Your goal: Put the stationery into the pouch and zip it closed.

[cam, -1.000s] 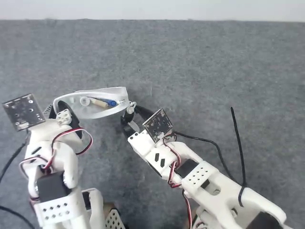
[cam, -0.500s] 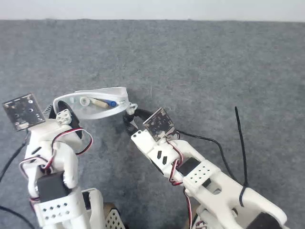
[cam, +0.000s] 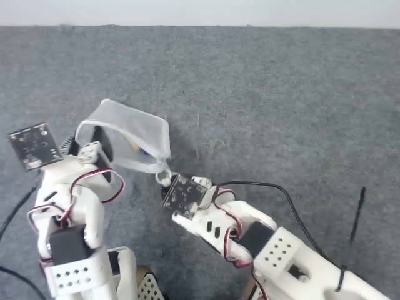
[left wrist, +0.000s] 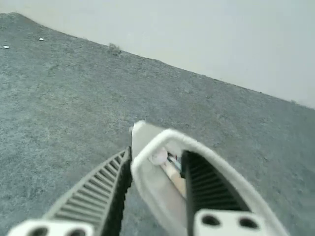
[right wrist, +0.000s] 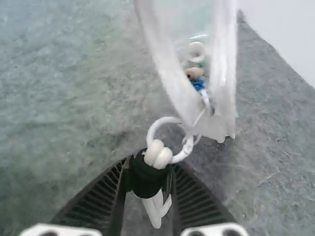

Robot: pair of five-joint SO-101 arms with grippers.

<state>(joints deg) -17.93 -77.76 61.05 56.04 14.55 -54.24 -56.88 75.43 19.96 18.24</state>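
high view: grey table [cam: 281, 94], pale wall [cam: 200, 11]; left gripper [left wrist: 157, 158] releases pouch [cam: 134, 128], right gripper [right wrist: 147, 172] pinches zip pull [right wrist: 157, 155].

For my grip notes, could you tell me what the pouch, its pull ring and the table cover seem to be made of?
Pouch: soft translucent plastic, frosted; contents show through.
Ring: glossy white loop, probably plastic or coated wire.
Table cover: grey felt-like fabric, matte and fuzzy.
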